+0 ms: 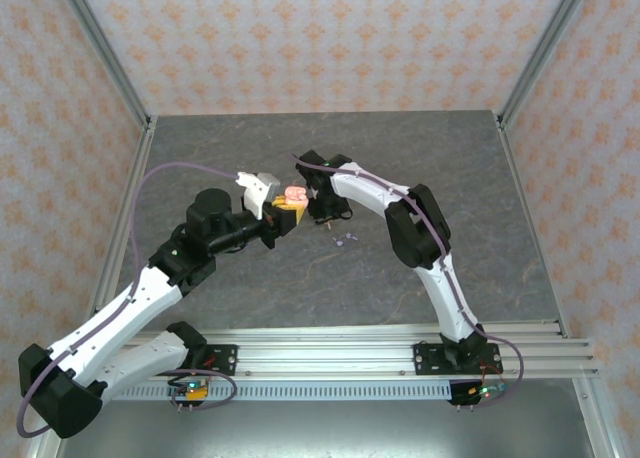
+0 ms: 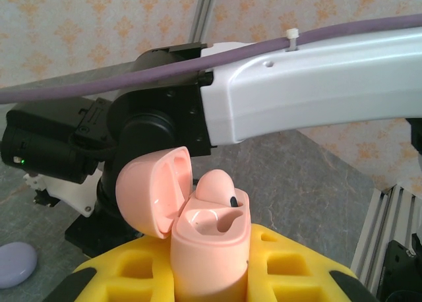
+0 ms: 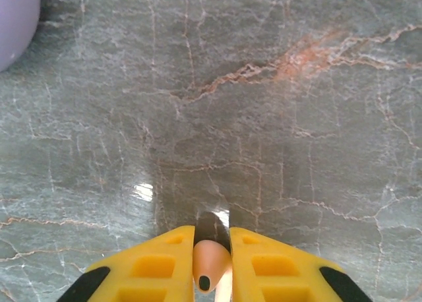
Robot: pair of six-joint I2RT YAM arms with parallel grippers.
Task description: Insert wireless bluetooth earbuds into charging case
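Right wrist cam's got the right gripper [image 3: 212, 239] pinching a pink earbud [image 3: 210, 266], left wrist cam's got the left gripper [image 2: 211, 269] clamped round the open charging case [image 2: 214, 246].

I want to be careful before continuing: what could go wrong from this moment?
The right claw pinches the tiny pink earbud; it may slip or twist.
The pink case in the left claw has one free socket beside a seated earbud; poor alignment could jam.
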